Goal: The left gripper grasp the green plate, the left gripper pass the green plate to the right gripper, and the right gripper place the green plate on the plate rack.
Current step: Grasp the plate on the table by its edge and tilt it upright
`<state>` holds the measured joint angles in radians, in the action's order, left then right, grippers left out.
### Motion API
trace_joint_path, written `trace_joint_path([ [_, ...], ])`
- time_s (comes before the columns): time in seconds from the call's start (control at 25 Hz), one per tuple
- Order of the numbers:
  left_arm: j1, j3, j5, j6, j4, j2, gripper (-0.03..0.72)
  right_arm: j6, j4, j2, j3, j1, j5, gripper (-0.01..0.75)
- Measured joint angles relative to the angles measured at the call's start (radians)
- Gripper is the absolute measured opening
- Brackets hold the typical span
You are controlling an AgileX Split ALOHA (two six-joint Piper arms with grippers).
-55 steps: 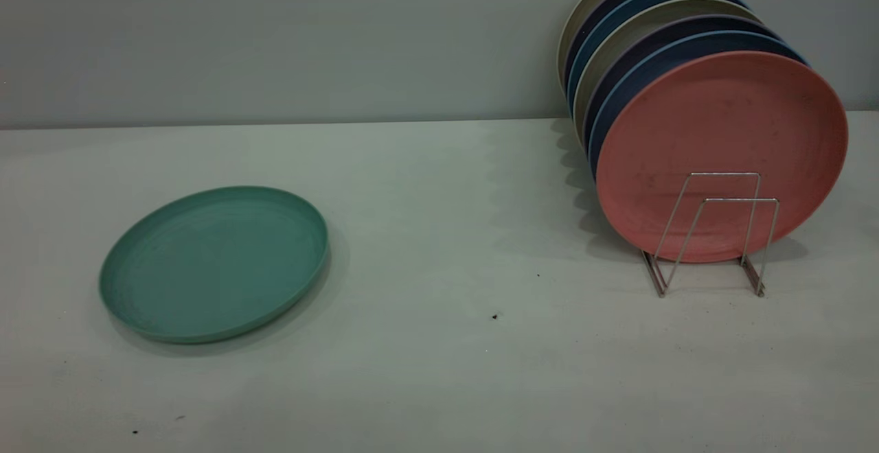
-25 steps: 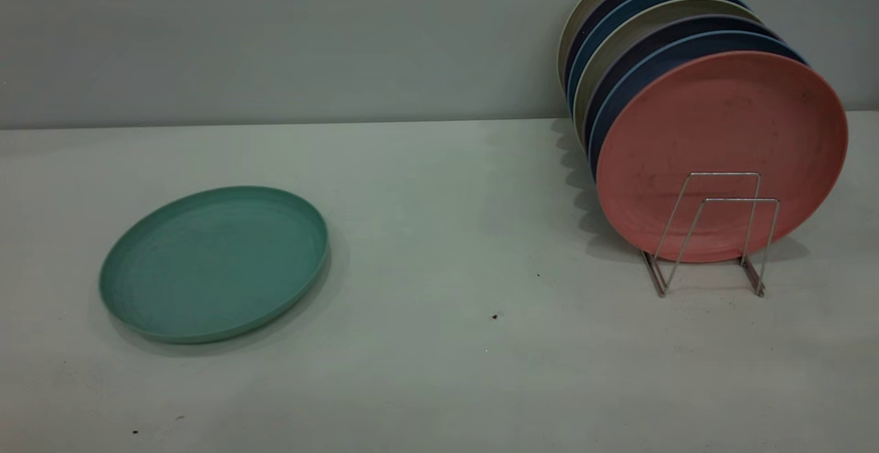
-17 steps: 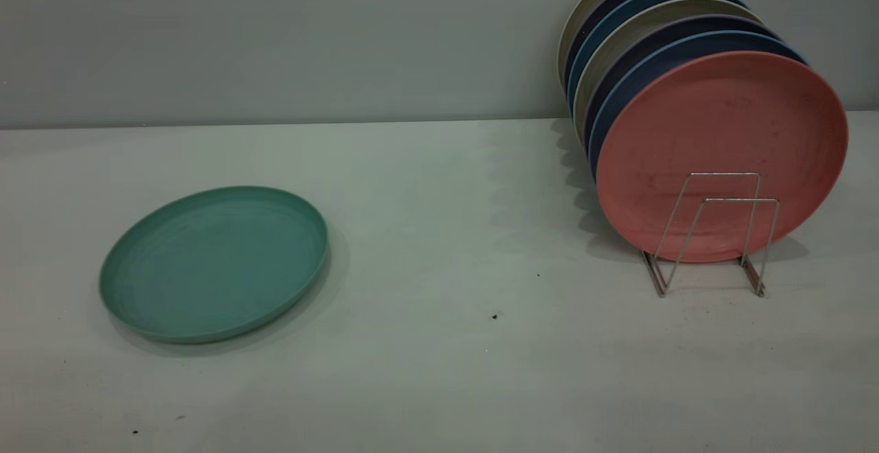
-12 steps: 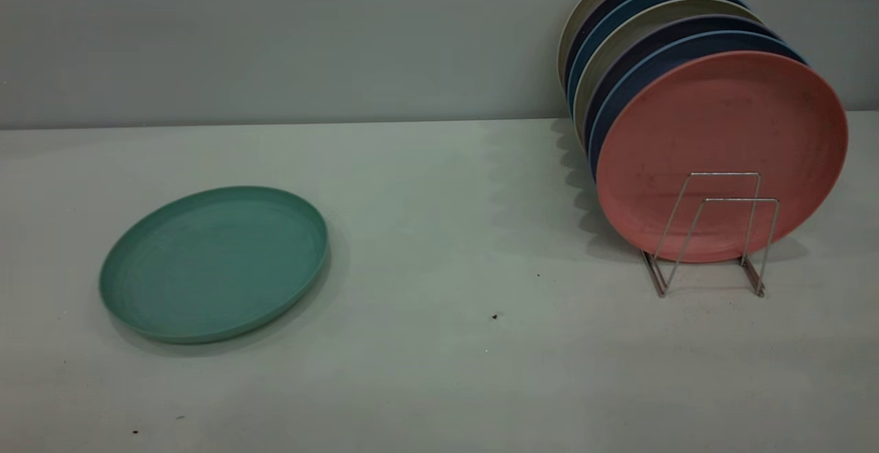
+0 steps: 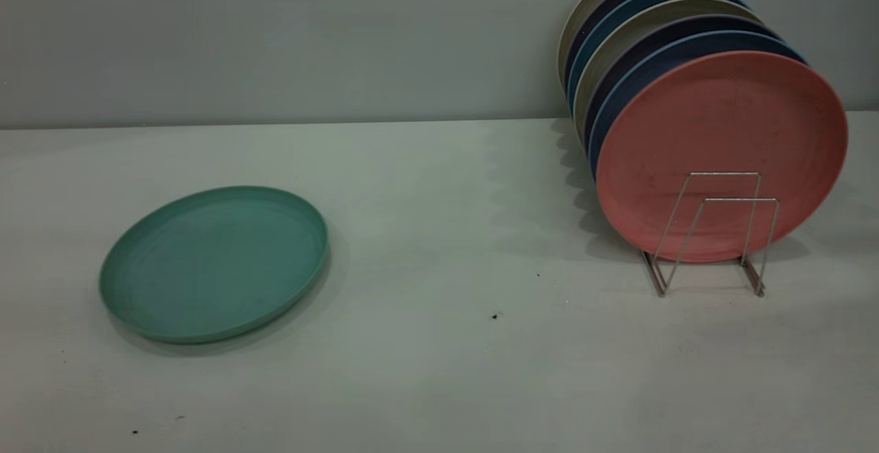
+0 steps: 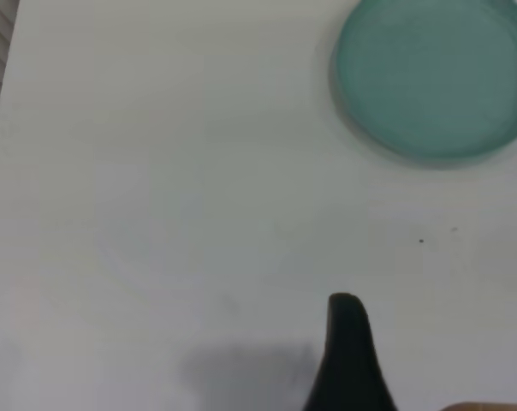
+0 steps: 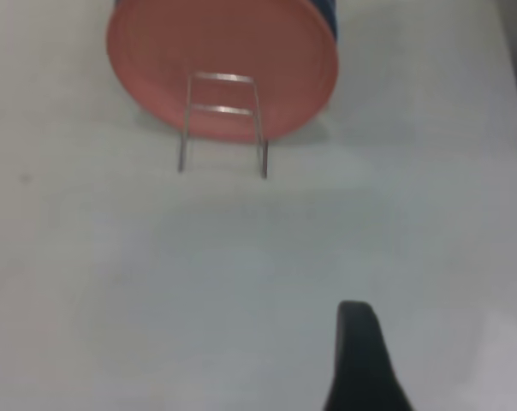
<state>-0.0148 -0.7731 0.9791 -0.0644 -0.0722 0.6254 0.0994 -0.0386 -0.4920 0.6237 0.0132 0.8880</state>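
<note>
A: Item one, largest: the table [image 5: 439,185], pale grey-white, carrying everything listed.

B: Item two?

A: The plate rack [image 5: 714,233], thin silver wire, well ahead of the right gripper [image 7: 361,360] with bare table between. It holds a row of upright plates, the salmon-pink plate [image 5: 721,137] foremost, blue plates [image 5: 618,96] behind it. Two front loops stand free in front of the pink plate.

B: Item three?

A: The green plate [image 5: 214,263], teal, lying flat on the table, well apart from the rack. It sits far ahead of the left gripper [image 6: 348,360] and off to one side, untouched.

B: And the grippers?

A: Only a single black finger of each shows in its own wrist view, above bare table, holding nothing. Whether either stands open or closed, I cannot tell. Neither appears in the exterior view.

B: Smallest entries?

A: Dark specks [image 5: 494,316] on the table between plate and rack.
</note>
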Motion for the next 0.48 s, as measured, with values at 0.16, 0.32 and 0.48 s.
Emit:
trace_joint_path([
  [0.16, 0.0, -0.089, -0.05, 0.0, 0.0, 0.191, 0.581, 0.104, -0.075, -0.209, 0.052, 0.0, -0.101, 0.508],
  [0.32, -0.001, -0.126, -0.162, -0.007, 0.043, 0.345, 0.581, 0.311, -0.298, -0.382, 0.083, 0.0, -0.229, 0.508],
  [0.48, -0.001, -0.167, -0.222, 0.047, 0.14, 0.521, 0.581, 0.56, -0.557, -0.549, 0.127, 0.022, -0.275, 0.508],
])
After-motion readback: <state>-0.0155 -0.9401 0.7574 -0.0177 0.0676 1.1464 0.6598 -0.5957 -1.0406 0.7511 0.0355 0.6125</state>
